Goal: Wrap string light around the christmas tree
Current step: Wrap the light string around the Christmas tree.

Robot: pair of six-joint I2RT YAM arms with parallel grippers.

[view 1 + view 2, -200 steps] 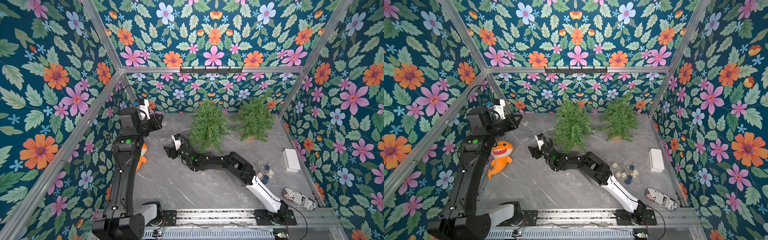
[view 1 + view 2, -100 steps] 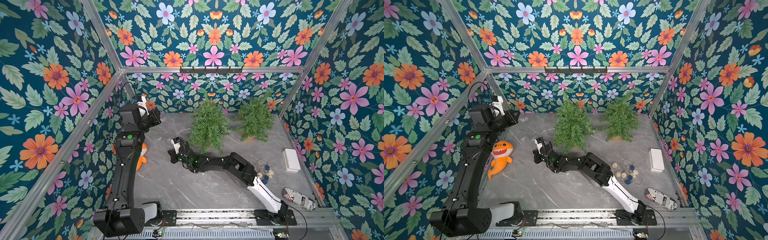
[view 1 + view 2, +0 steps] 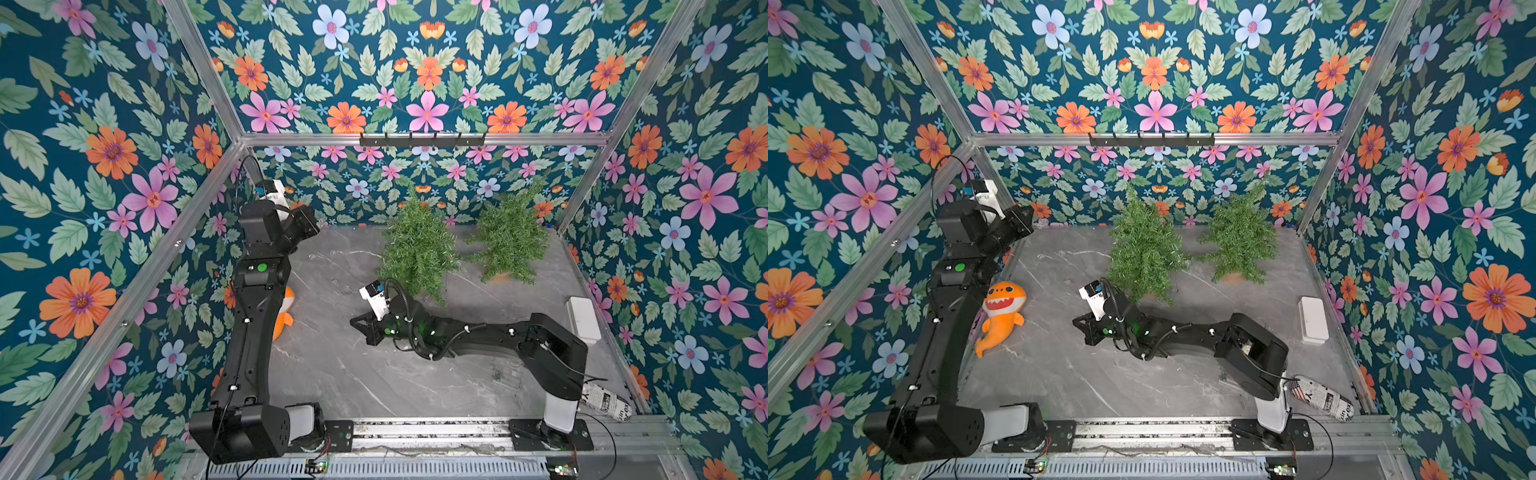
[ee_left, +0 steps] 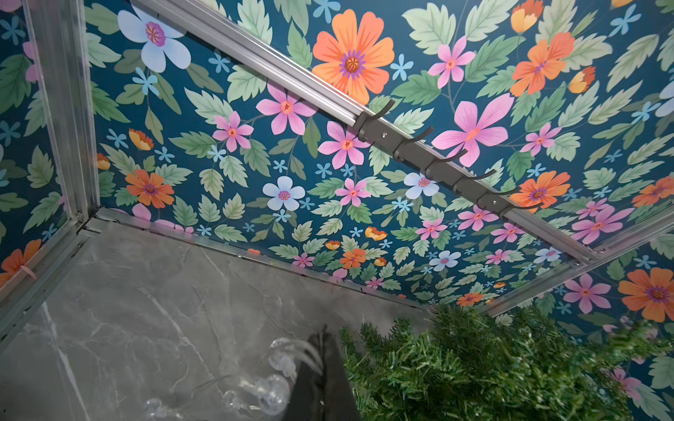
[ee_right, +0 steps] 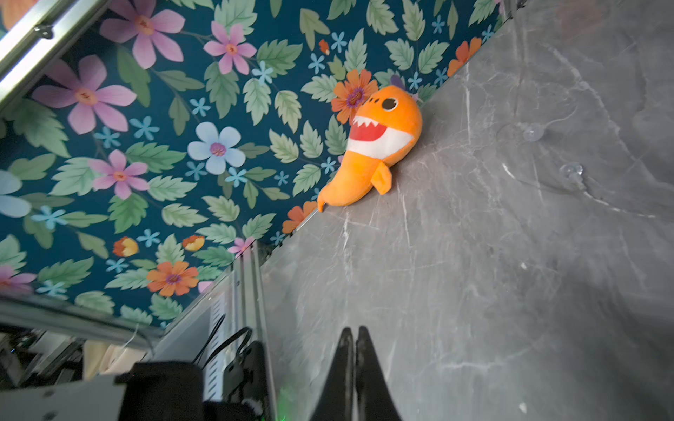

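Grey marble-look tabletop (image 3: 353, 374). Left claw (image 4: 323, 335) raised near the back-left corner, jaws together on the clear-bulbed string light (image 4: 279, 364). More bulbs lie on the tabletop between that corner and the bushy green artificial christmas tree (image 3: 415, 253). Right claw (image 5: 353, 331) pressed together, empty, low over the tabletop. Orange plush shark (image 3: 1000, 316) against the left wall.

the left arm stands tall from its base, wrist bent over at the top, and the left gripper (image 3: 311, 223) hangs high near the back corner, jaws pinched on the string light (image 4: 281, 364) (its thin wire runs into them in the wrist view). the right arm lies low, stretched across the desk (image 3: 332, 374), the right gripper (image 3: 358, 326) with jaws pressed together, empty.
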